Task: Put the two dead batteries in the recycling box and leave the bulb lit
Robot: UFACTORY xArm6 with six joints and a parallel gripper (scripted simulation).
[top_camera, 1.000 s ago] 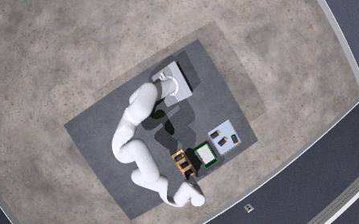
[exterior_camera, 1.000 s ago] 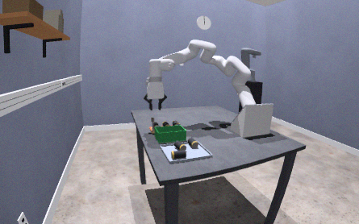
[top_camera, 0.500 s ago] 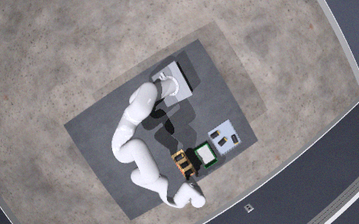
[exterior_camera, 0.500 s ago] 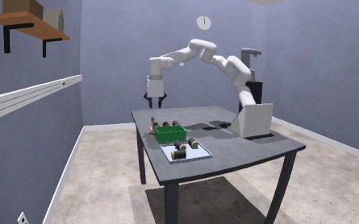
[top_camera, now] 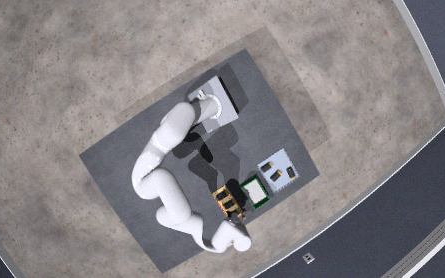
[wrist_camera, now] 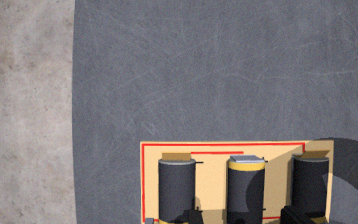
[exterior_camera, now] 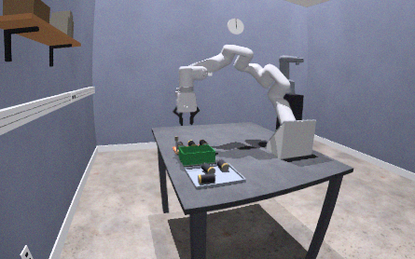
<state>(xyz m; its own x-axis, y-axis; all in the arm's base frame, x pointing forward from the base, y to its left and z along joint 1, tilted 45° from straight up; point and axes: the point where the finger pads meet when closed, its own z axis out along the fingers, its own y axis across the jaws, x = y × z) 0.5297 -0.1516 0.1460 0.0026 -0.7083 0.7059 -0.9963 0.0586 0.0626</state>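
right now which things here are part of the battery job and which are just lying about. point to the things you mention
Part of the job:
- battery holder board [top_camera: 230, 204] [wrist_camera: 280, 192] and its three batteries
- green recycling box [top_camera: 246, 192] [exterior_camera: 197, 156]
- pale tray [top_camera: 284, 156] [exterior_camera: 230, 180] and its three batteries
- gripper [top_camera: 236, 218] [exterior_camera: 186, 123]

Not part of it:
- wall clock [exterior_camera: 235, 26]
- wall shelf [exterior_camera: 33, 31] and the boxes on it

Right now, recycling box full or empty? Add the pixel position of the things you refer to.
Empty: the green recycling box [top_camera: 268, 199] [exterior_camera: 197, 156] shows only its pale floor from above, no battery inside.
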